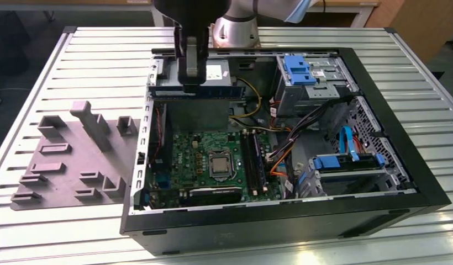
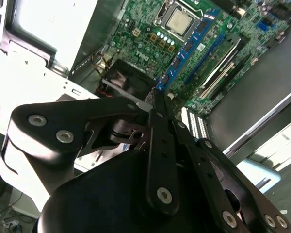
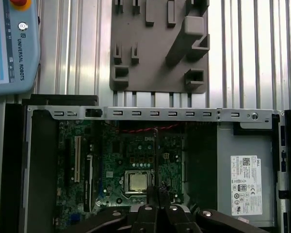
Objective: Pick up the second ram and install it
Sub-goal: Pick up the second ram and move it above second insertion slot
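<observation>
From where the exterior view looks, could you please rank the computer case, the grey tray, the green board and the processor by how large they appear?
1. computer case, clearly the largest
2. grey tray, only slightly ahead of the board, so these two are close
3. green board, as far as it shows
4. processor, the smallest

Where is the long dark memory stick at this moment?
In the exterior view, the gripper holds the long dark memory stick by the grey power supply, at the open black computer case's far end.
</observation>
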`<state>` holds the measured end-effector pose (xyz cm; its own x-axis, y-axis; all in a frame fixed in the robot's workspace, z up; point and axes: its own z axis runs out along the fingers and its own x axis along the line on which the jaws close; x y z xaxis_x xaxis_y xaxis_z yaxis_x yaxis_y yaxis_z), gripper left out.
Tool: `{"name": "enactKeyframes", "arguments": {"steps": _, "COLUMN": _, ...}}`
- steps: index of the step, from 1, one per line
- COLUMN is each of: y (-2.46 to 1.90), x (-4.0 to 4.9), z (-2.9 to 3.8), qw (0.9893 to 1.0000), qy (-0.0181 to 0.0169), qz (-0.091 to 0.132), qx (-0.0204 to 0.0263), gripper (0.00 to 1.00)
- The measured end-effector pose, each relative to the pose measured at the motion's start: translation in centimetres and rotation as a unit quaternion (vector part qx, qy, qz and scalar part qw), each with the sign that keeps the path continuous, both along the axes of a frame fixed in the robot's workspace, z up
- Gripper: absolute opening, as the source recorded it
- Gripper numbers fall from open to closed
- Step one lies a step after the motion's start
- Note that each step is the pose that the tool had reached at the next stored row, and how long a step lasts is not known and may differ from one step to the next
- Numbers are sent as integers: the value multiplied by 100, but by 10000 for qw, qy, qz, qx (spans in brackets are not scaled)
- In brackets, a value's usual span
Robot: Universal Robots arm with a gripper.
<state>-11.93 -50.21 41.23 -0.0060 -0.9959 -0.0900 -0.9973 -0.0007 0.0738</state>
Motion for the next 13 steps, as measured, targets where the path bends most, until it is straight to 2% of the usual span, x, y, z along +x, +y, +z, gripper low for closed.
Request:
{"name": "enactKeyframes", "arguments": {"steps": 7, "y": 0, "x": 124, "z": 0, "qw": 10000, "qy": 0, "qz": 0, "qx": 0, "gripper": 11}}
{"name": "enactKeyframes", "arguments": {"steps": 13, "y": 0, "x": 190, "z": -7, "qw": 10000, "qy": -1, "qz": 0, "qx": 1, "gripper": 11}}
